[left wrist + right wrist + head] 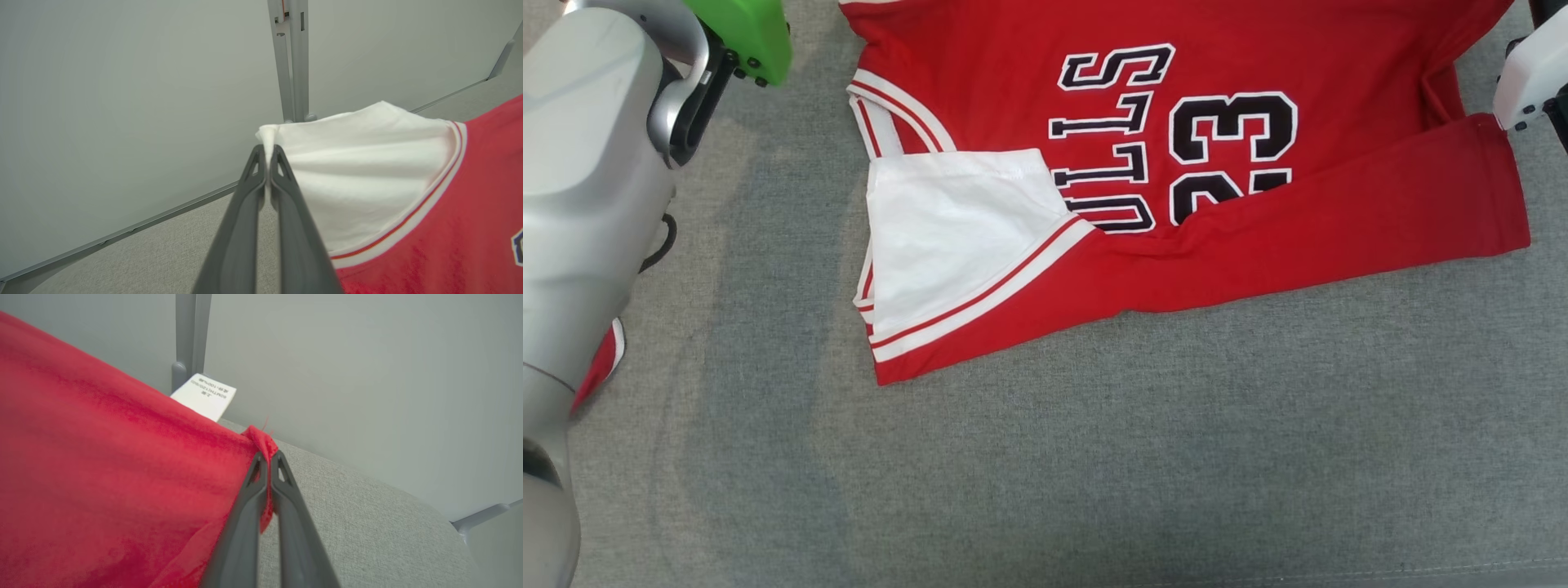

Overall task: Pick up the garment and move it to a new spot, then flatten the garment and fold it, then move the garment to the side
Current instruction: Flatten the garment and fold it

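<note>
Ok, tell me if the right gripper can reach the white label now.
Probably yes: the right gripper is shut on a corner of the jersey; the white label lies just beyond.

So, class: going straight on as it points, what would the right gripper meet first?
The right gripper pinches the red jersey at a corner; beyond, probably the pale wall panel, depth unclear.

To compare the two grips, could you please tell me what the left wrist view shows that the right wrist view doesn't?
Left wrist view: left gripper shut on the white panel of the jersey, with striped trim. Right wrist view: right gripper shut on a red corner, plus a white label. Both: the jersey, grey surface, pale wall.
</note>
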### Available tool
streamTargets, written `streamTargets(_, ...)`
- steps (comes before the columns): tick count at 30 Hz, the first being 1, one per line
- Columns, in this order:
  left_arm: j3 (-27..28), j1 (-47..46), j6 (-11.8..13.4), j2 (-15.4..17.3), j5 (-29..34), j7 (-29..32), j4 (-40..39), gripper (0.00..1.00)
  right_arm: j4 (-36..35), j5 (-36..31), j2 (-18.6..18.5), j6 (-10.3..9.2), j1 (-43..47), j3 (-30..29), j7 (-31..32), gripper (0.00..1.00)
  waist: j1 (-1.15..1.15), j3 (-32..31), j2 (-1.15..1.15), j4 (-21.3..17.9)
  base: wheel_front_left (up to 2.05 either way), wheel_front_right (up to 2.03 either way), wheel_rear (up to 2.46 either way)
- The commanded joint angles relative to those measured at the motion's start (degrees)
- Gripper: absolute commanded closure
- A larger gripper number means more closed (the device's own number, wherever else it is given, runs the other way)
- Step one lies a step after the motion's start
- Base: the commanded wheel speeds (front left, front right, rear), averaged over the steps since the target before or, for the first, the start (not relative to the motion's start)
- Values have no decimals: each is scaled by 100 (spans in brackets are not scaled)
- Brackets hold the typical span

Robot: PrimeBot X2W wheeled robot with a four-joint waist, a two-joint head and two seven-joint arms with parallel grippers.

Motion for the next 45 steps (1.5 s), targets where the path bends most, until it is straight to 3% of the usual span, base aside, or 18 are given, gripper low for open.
streamTargets(1, -21, -8, -48, -19, 59, -56, 78, 100, 16, -55, -14, -12, 13, 13, -55, 100, 0, -49, 0, -2, 0, 0, 0)
streamTargets(6, -315, 359, -201, -44, 99, -120, 209, 100, -85, -63, -54, -12, 336, 107, -125, 100, 0, -272, 0, 13, 0, 0, 0)
streamTargets(14, -604, 984, -254, 251, -17, -220, -239, 100, -571, 213, -372, -12, 1119, 309, -126, 100, 0, -703, 0, 116, 0, 0, 0)
streamTargets(24, -1007, 1907, -260, 1001, -370, 420, -1794, 100, -1083, 856, -857, -12, 2019, 856, -80, 100, 0, -1177, 0, 267, 0, 0, 0)
streamTargets(32, -1342, 2578, -97, 1612, -567, 1251, -3123, 100, -1473, 1616, -1292, -12, 2434, 1393, 283, 100, 0, -1376, 0, 279, 0, 0, 0)
streamTargets(37, -1455, 2882, 66, 1685, -489, 1440, -3512, 100, -1693, 2024, -1460, -12, 2561, 1754, 579, 100, 0, -1434, 0, 219, 0, 0, 0)
streamTargets(45, -1576, 3204, 130, 1559, -150, 1590, -3468, 100, -1946, 2480, -1644, -12, 2556, 2208, 913, 100, 0, -1517, 0, 119, 0, 0, 0)
